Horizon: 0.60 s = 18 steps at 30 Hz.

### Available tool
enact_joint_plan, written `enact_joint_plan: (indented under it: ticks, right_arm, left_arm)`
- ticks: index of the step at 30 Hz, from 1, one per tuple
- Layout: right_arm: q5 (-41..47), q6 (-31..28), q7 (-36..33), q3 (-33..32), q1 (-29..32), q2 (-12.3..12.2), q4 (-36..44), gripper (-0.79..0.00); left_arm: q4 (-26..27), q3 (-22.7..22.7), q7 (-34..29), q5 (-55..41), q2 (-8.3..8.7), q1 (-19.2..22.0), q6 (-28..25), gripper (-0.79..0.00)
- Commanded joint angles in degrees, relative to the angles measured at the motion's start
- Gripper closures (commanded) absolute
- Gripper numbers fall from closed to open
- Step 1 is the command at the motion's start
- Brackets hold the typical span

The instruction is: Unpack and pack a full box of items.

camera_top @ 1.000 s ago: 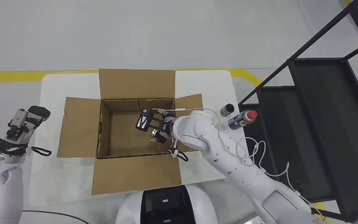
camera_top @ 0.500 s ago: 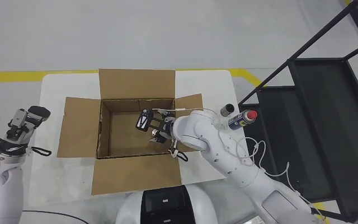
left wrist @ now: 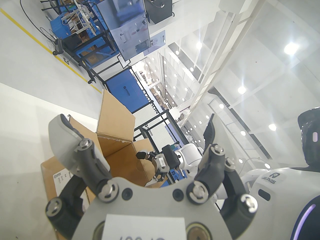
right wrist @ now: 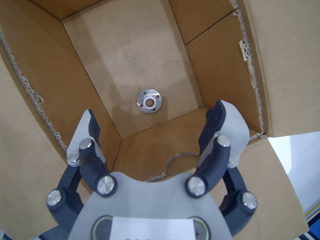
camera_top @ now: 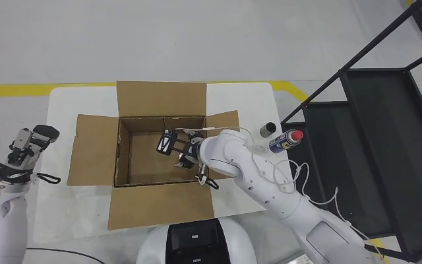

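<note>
Seeing one metal ring (right wrist: pixel 149 104) on the box (right wrist: pixel 130 51) floor | my right gripper (right wrist: pixel 152 121) hangs spread, empty, above it | spray can (camera_top: pixel 285 140) and small can (camera_top: pixel 267 129) out beside box | left gripper (left wrist: pixel 136 128) spread, well apart | I judge unpacking nearly done, repacking untouched.

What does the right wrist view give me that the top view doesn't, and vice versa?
Right wrist view adds: a metal flange lying on the floor of the cardboard box. Top view adds: two cans right of the box, and the left gripper at the table's left edge. Both: the open cardboard box with the right gripper open over it.
</note>
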State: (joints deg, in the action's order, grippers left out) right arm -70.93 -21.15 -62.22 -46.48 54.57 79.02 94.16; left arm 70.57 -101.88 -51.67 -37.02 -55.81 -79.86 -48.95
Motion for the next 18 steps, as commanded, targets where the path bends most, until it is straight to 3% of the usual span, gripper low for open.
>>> enact_joint_plan:
  ticks: [1,9,18]
  right_arm:
    - [0.3,0.8,-1.0,0.6,-0.9,0.3,-0.8,-0.785]
    - [2.7,3.4,-5.8,3.1,-3.7,1.5,-4.7,-0.785]
    - [5.2,4.4,-6.7,5.8,-7.3,3.1,-10.1,-0.785]
  left_arm:
    - [0.0,0.0,0.0,0.0,0.00,0.0,0.0,-0.785]
    - [0.0,0.0,0.0,0.0,0.00,0.0,0.0,-0.785]
    - [0.0,0.0,0.0,0.0,0.00,0.0,0.0,-0.785]
